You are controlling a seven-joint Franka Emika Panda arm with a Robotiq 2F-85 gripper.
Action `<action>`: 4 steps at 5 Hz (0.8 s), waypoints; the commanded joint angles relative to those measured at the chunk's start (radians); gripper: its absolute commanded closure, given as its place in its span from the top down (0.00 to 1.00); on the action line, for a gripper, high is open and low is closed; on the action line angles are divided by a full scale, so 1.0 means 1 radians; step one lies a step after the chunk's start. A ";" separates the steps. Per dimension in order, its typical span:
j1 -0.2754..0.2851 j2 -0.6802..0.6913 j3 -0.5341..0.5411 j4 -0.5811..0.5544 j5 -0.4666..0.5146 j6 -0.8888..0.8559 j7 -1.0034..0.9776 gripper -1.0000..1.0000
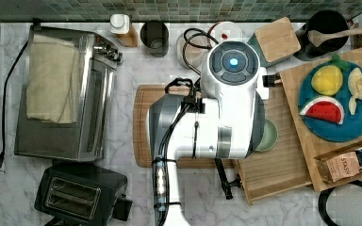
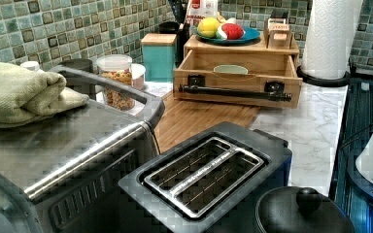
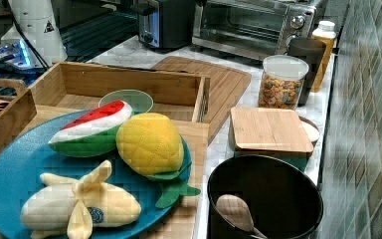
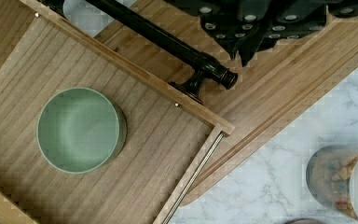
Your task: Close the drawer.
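The drawer (image 1: 283,157) is a shallow bamboo tray pulled out of its wooden stand, and its front (image 2: 238,82) faces the cutting board. A black bar handle (image 4: 168,42) runs along that front (image 2: 235,92). On the drawer floor (image 4: 158,154) sits a green bowl (image 4: 79,129), which also shows in the top view (image 1: 269,136). My gripper (image 4: 251,53) hovers over the cutting board just outside the handle, apart from it, with its black fingers together and nothing held. In the top view my white arm (image 1: 226,94) covers the drawer's front part.
A darker cutting board (image 1: 143,122) lies in front of the drawer. A cereal jar (image 4: 340,182) stands on the marble beside it. On top of the stand is a blue plate (image 1: 334,132) of toy fruit. A toaster (image 1: 75,193) and a toaster oven (image 1: 56,108) stand at the top view's left.
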 commanded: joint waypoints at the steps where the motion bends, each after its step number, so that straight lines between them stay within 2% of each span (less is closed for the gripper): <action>1: -0.004 0.000 -0.004 -0.010 -0.012 0.000 0.000 0.00; 2: -0.007 -0.029 0.003 -0.048 0.021 0.004 -0.111 0.00; 4: 0.012 -0.098 0.030 -0.157 0.069 0.049 -0.494 0.00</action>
